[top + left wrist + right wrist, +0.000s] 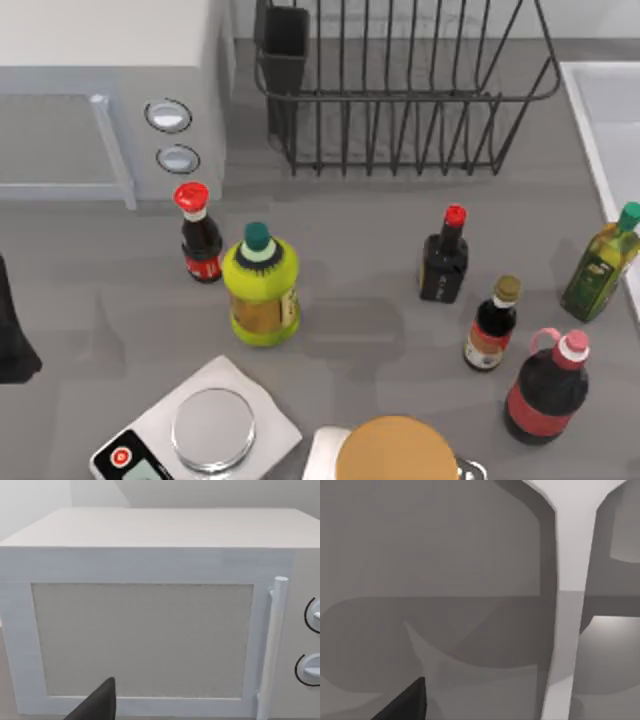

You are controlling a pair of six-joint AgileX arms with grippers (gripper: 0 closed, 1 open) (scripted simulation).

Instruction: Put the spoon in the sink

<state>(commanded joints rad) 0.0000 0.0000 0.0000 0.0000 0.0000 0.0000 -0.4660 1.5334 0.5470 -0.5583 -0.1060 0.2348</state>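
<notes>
A white microwave [110,90] takes the far left of the grey counter [350,220]. A black wire dish rack [400,90] stands to its right, and the pale sink [592,110] lies at the far right edge. A kitchen scale [200,430] sits near centre-left.

Six bottles stand between them:
- a yellow-green bottle [260,290]
- a dark red jug [545,390]
- an olive-oil bottle [600,265] just beside the sink's rim
- a red-capped sauce bottle [200,235]
- a black bottle [444,258]
- a small gold-capped bottle [492,325]

The left gripper [97,705] hangs parked at the left edge, facing the microwave door, and its grip cannot be told.

The right gripper [405,705] hovers over smooth grey surfaces. A slim pale shaft, probably the spoon [567,580], runs across the right wrist view. Whether the gripper clasps it cannot be told, nor whether it lies over the basin.

The main risk is a release short of the rim, which would drop the spoon on the counter. A low sweep toward the sink could also topple the olive-oil bottle. A loose hold on so thin a handle might let it twist or slip early.
</notes>
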